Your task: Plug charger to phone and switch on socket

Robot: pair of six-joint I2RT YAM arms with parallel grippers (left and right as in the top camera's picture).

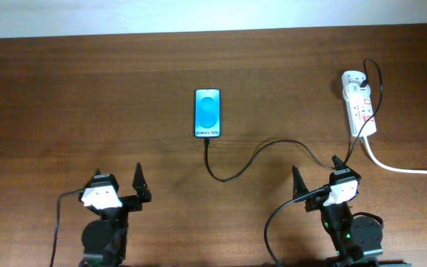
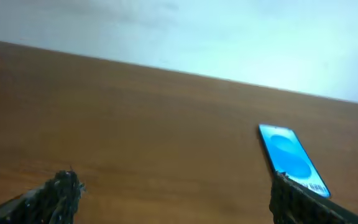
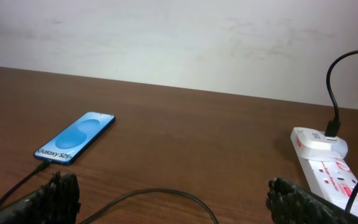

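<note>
Charger seemingly plugged into phone overhead, unseen from left wrist; left fingers, right fingers spread empty.

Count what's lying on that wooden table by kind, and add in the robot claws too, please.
Phones: 1, the phone with the blue screen.
Power strips: 1, the socket.
Adapters: 1, the white adapter at the socket's end.
Cables: 2, the thin black charger and the thick white cord.
Grippers: 2, the left gripper and right gripper, both open and empty.
Total: 7.
</note>
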